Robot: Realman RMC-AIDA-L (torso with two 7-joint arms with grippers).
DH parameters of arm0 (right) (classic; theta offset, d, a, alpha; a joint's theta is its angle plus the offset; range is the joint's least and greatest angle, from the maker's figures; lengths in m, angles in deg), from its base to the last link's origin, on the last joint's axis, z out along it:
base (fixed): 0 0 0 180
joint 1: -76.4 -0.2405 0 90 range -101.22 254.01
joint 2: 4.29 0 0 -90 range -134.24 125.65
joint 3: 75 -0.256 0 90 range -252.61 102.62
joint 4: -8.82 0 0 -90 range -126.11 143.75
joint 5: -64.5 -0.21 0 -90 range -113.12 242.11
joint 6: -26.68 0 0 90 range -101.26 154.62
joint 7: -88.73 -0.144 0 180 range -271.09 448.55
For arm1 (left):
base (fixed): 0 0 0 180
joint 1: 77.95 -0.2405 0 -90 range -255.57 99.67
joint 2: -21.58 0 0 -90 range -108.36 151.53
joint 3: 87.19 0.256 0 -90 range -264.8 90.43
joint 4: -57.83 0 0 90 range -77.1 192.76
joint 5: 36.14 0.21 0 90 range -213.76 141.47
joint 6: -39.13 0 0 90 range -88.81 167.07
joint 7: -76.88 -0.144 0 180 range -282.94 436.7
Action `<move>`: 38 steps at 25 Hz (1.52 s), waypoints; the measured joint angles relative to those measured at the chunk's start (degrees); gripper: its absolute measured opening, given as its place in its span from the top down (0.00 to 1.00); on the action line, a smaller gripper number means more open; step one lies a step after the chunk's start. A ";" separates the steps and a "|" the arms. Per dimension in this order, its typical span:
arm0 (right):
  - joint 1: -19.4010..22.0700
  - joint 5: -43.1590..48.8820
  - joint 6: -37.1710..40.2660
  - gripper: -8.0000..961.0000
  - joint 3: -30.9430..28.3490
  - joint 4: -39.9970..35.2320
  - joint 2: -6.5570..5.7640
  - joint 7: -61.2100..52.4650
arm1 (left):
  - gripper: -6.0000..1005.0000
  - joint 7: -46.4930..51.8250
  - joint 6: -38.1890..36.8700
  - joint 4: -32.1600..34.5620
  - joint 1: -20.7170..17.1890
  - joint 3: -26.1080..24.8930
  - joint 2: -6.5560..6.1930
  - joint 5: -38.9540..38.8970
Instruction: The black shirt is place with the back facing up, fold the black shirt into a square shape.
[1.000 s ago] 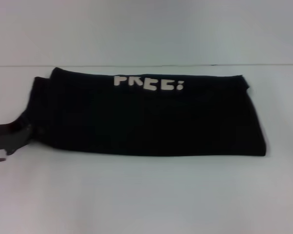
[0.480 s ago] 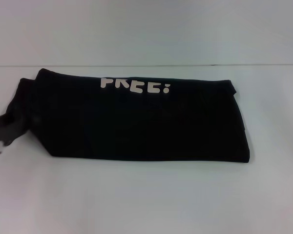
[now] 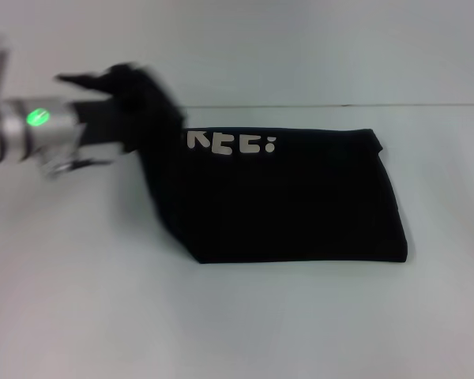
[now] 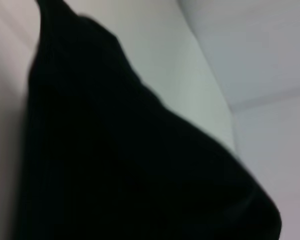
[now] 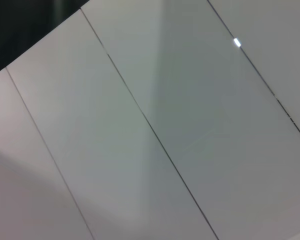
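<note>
Left claw blurred, lifting black shirt end.

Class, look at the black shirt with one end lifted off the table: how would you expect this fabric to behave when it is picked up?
The black shirt is probably floppy: its lifted end sags in a slope from the left gripper down to the table. It seems unlikely to roll or tip, since the rest lies flat. It probably drags rather than slides stiffly.

Bare lab-like workspace: plain white table, blank wall.
</note>
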 joint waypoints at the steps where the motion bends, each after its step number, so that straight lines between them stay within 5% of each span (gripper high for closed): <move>1: -0.16 0.00 0.06 0.35 0.01 0.05 0.00 0.07 | 0.96 0.18 0.11 0.00 1.50 1.15 0.32 -0.02; 5: -0.71 -0.01 0.20 0.35 0.16 0.30 -0.01 0.25 | 0.96 0.27 1.56 -0.08 7.85 6.38 2.34 -0.16; 10: -1.35 0.00 0.19 0.35 0.27 0.63 0.14 0.27 | 0.95 0.09 9.05 -4.10 13.87 19.51 4.68 -0.54; 14: -2.95 0.05 -0.11 0.35 1.31 1.39 0.48 0.41 | 0.95 -6.04 10.00 -8.55 14.48 29.61 4.54 -6.49; 20: -3.15 0.21 -0.90 0.35 2.59 3.17 -0.44 0.04 | 0.94 -21.34 -2.63 -6.48 14.84 37.52 4.35 -9.84; 23: -2.99 1.09 -1.28 0.35 3.14 3.18 -0.98 -0.77 | 0.93 -22.56 -9.42 -2.97 13.54 37.75 3.36 -9.71; 27: -3.39 3.21 -1.45 0.35 3.62 2.79 -1.80 -3.17 | 0.75 -19.82 -13.64 1.47 9.64 35.37 0.99 -9.38; 32: -5.00 9.78 -1.39 0.35 7.68 1.57 -3.93 -9.94 | 0.54 -14.13 -14.14 3.35 1.30 18.89 -1.36 -10.57; 34: -6.05 14.38 -1.44 0.35 11.18 0.00 -4.99 -16.08 | 0.46 -12.20 -15.03 3.40 -1.24 15.14 -2.47 -10.71; 36: -7.59 19.54 -1.36 0.35 14.72 -1.73 -6.04 -23.11 | 0.23 -10.24 -16.03 3.53 -3.14 13.87 -3.64 -10.51; 38: -9.80 25.11 -0.81 0.35 18.63 -3.02 -7.19 -30.67 | 0.18 -8.04 -17.84 3.66 -4.80 11.80 -5.02 -8.96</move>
